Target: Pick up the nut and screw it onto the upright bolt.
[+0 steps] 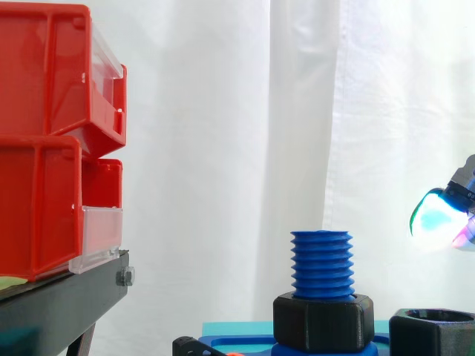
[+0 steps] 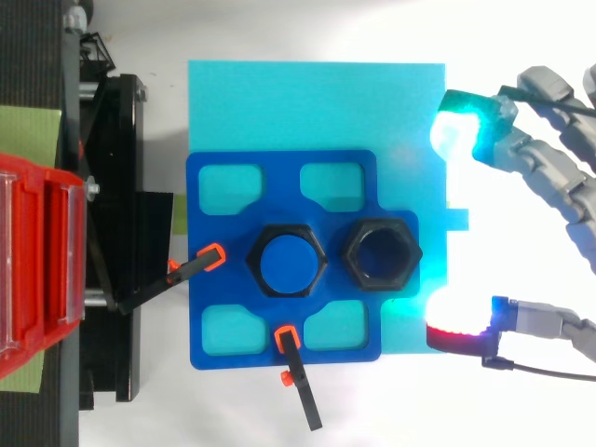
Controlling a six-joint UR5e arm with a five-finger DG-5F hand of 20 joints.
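A blue threaded bolt (image 1: 321,261) stands upright in the dark blue fixture (image 2: 209,317), with a black hex nut (image 1: 323,322) round its base. A second black hex nut (image 2: 382,256) lies loose in the fixture just right of the bolt (image 2: 286,263), its hole empty. My hand (image 2: 545,163) reaches in from the right, open, with its fingers spread and nothing between them. One glowing cyan fingertip (image 2: 458,135) hovers beyond the loose nut and a white-red fingertip (image 2: 453,319) on its near side. In the side view the hand (image 1: 438,219) hangs above the loose nut (image 1: 434,334), apart from it.
Stacked red bins (image 1: 44,141) sit on a black stand (image 1: 59,304) at the left. The fixture rests on a cyan board (image 2: 317,102). Two black clamps with orange tips (image 2: 209,256) (image 2: 289,337) point at the bolt. A white curtain hangs behind.
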